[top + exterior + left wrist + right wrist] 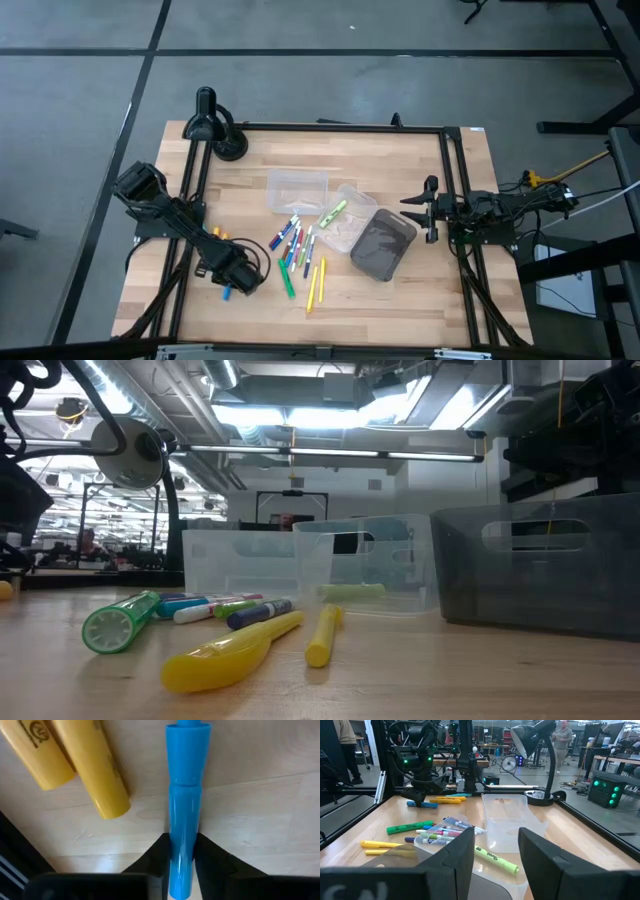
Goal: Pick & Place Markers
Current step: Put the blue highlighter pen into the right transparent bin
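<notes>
The blue marker point(183, 805) is pinched between the two dark fingers point(155, 855) of the left gripper point(228, 288), low on the wooden table point(400, 300) and well apart from the dark grey bin point(382, 245), on the far side of the marker pile from it. In the left wrist view the barrel is seen running straight out between the fingertips, gripped near its tail end so that the capped end projects forward; the grip appears to be taken there because the marker lies flat on the wood and is approached lengthwise. It is judged to be not yet lifted. Two yellow markers point(75, 760) lie just beside it on the wood, untouched by the fingers.

The remaining markers point(295, 245) are scattered in a loose pile between the left gripper and the bin, with a green marker point(288, 282) and a further pair of yellow markers point(316, 284) at the edge of the pile farther from the trays. A light green highlighter point(333, 212) rests in the clear tray point(350, 222) that touches the bin, which suggests the tray serves as the receiving place. A second clear tray point(297, 190) stands just beside it, next to the pile.

The right gripper point(431, 210) waits just beside the bin, away from the pile, its jaws partly open and holding nothing.
</notes>
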Available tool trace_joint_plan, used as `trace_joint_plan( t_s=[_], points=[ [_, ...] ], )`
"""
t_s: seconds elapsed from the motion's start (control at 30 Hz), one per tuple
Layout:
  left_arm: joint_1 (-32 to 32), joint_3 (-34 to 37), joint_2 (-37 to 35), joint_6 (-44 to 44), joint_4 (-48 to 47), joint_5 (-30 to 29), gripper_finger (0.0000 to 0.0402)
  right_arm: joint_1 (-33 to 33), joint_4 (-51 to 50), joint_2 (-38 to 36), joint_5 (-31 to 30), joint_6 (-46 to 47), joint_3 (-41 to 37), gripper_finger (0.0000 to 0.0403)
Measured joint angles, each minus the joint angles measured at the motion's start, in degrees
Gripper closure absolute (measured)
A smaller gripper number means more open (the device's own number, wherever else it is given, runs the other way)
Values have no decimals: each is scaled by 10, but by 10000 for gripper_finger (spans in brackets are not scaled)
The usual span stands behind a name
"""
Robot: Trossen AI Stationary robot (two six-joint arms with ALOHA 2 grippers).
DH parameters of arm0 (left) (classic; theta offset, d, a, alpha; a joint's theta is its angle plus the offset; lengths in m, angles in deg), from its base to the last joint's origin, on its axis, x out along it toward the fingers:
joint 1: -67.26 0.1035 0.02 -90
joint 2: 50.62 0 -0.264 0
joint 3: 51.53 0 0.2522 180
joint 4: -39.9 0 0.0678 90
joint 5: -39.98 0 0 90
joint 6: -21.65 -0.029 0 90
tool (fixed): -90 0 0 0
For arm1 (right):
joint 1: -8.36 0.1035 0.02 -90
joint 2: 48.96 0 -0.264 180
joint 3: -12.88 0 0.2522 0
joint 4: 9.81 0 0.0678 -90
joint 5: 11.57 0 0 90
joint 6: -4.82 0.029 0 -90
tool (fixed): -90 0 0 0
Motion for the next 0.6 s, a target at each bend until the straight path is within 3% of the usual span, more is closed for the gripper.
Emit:
trace_joint_plan(
  t_s=[0.27,0.6],
  points=[
    [6,1,0,-45,27,6,339,0,0,0,0,-1,0,251],
    [50,1,1,-172,84,5,339,0,0,0,0,0,0,251]
  ],
)
